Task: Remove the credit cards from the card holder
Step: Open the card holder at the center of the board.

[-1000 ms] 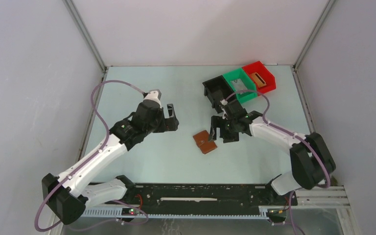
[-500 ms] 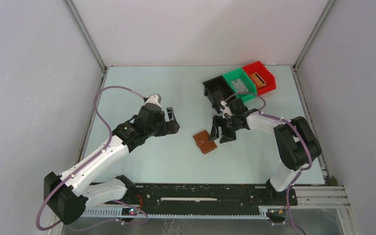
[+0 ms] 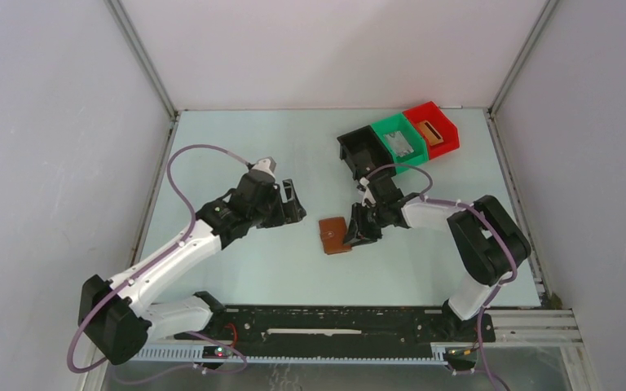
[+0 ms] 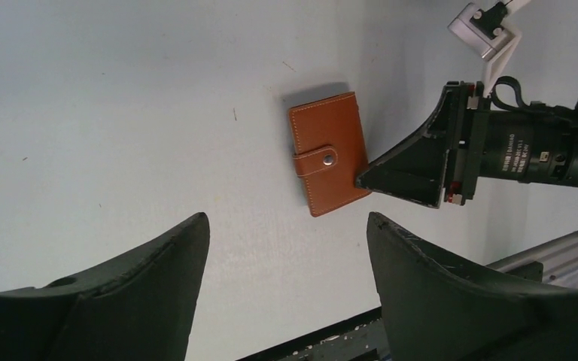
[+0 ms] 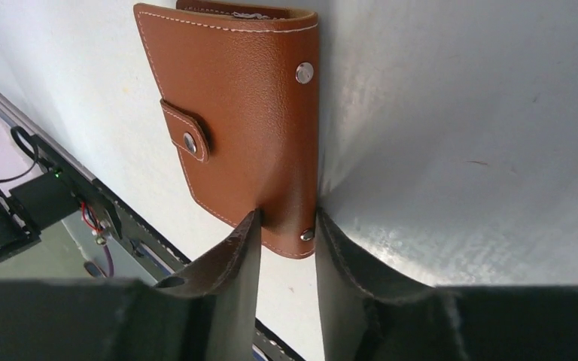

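Note:
The card holder (image 3: 335,235) is a brown leather wallet lying closed on the table, its strap tab (image 5: 187,139) snapped down. My right gripper (image 3: 354,231) comes in from its right side. In the right wrist view the right gripper (image 5: 286,219) is shut on the card holder (image 5: 233,113), both fingers pressing the near corner by its edge. My left gripper (image 3: 296,204) hovers open to the holder's left. The left wrist view shows the left gripper (image 4: 287,222) with the card holder (image 4: 330,154) beyond its tips. Any credit cards inside the holder are hidden.
Three bins stand in a row at the back right: black (image 3: 359,151), green (image 3: 391,129) and red (image 3: 447,129). A grey-white card (image 3: 407,146) lies in the green one and a tan-orange card (image 3: 432,131) in the red one. The black rail (image 3: 334,322) runs along the near edge.
The right gripper slid left onto the holder and narrowed its jaws around the edge. The holder turned and shifted slightly left. The left arm crept right, its jaws closing a little.

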You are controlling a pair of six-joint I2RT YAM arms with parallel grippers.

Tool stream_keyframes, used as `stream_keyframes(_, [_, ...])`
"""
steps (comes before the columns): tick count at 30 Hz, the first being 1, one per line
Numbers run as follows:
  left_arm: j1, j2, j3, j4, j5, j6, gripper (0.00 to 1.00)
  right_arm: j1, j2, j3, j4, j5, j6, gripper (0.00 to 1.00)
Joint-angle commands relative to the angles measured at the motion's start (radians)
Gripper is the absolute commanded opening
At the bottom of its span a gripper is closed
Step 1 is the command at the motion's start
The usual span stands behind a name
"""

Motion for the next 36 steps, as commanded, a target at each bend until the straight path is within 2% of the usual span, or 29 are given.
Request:
stream_keyframes(1, [-0.007,0.001,-0.026,0.063,-0.015,-0.049,0.79,0.04,-0.029,-0.026,0.096,0.113,0.143,0.32])
stream_keyframes(7, [-0.034,0.123,0.008,0.106,-0.016,-0.052,0.68,0.071,-0.043,-0.031,0.139,0.171,0.213,0.0])
stream_keyframes(13, [-0.105,0.277,0.079,0.132,-0.044,-0.082,0.52,0.088,-0.054,-0.033,0.106,0.199,0.234,0.0])
stream_keyframes(28, [-0.161,0.562,0.261,0.093,-0.037,-0.047,0.54,0.105,-0.074,-0.053,0.098,0.206,0.242,0.0])
stream_keyframes(36, [-0.185,0.617,0.313,0.017,-0.09,-0.056,0.49,0.109,-0.072,-0.053,0.097,0.209,0.247,0.0])
